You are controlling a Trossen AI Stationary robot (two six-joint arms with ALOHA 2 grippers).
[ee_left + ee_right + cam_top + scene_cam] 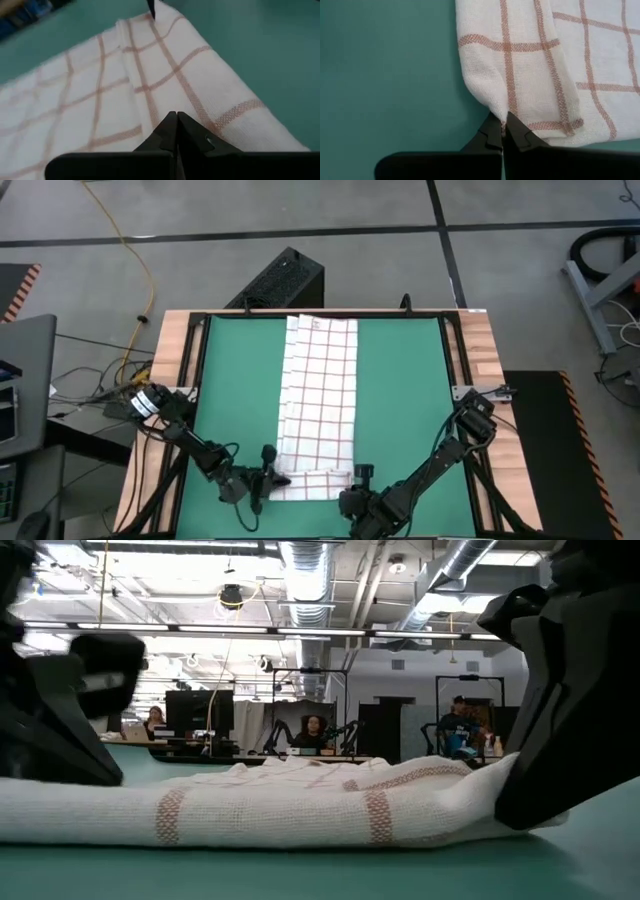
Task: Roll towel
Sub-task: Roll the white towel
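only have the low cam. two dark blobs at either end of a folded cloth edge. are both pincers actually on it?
Observer: Yes. The right wrist view shows the right pincer shut on a folded corner of the towel.
Operator: and the left one?
Observer: The left pincer is shut too, tips pressed at the fold's edge. Whether cloth sits between them, I cannot tell.
Operator: how much is rolled?
Observer: From above, only the near end is turned over once. The rest of the towel lies flat along the green mat toward the far edge.
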